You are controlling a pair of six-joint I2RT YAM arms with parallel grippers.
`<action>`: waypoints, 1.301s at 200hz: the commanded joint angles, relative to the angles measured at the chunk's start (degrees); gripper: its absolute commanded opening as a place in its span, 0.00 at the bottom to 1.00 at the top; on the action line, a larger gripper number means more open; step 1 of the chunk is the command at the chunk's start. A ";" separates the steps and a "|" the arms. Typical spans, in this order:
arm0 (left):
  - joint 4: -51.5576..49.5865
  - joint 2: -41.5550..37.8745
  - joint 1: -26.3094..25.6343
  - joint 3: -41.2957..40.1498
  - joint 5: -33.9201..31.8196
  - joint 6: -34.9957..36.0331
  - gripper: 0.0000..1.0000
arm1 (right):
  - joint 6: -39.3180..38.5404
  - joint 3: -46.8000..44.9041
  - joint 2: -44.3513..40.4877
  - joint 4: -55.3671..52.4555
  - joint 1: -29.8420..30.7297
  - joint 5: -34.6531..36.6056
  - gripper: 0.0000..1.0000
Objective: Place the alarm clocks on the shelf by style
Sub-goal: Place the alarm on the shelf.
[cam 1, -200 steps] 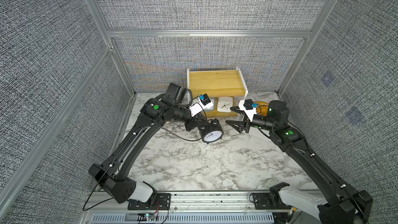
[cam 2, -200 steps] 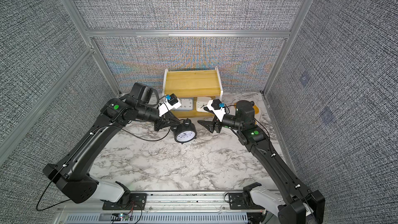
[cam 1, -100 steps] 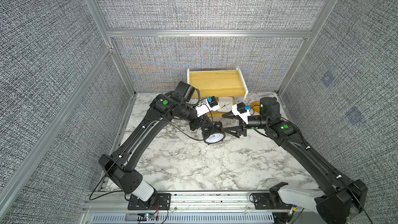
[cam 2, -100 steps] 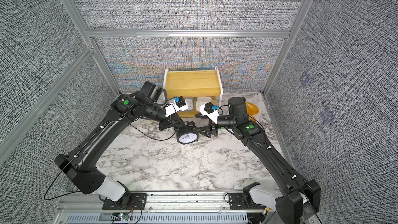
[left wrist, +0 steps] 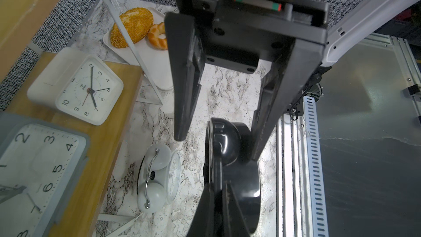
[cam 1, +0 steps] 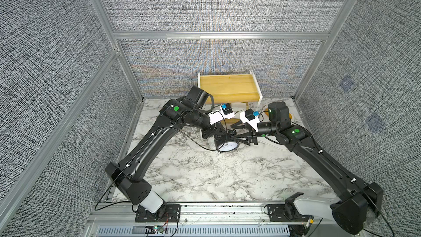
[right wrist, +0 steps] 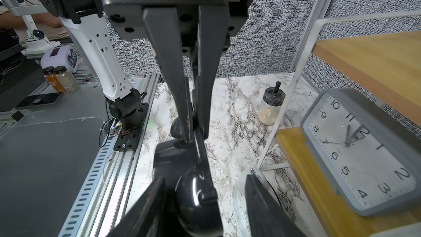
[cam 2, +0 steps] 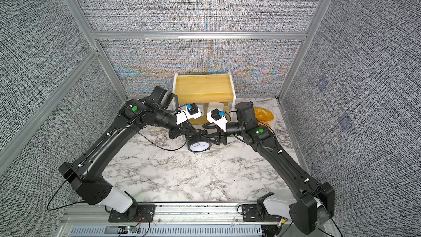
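In both top views the grippers hide the top of the black clock (cam 1: 227, 148), mid-frame before the shelf (cam 1: 229, 86); whether it rests on the marbled table (cam 1: 205, 178) is unclear. The left gripper (left wrist: 219, 186) pinches its thin handle; the right gripper (right wrist: 205, 178) has its jaws spread around one bell. The walls (cam 1: 216, 3) are grey and woven. The logo on the white square clock (left wrist: 86, 92) is unreadable.
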 commanded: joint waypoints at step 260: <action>35.62 -20.58 9.22 -31.42 16.50 -8.75 0.81 | 4.29 -2.52 -5.64 3.83 -1.33 -1.57 0.24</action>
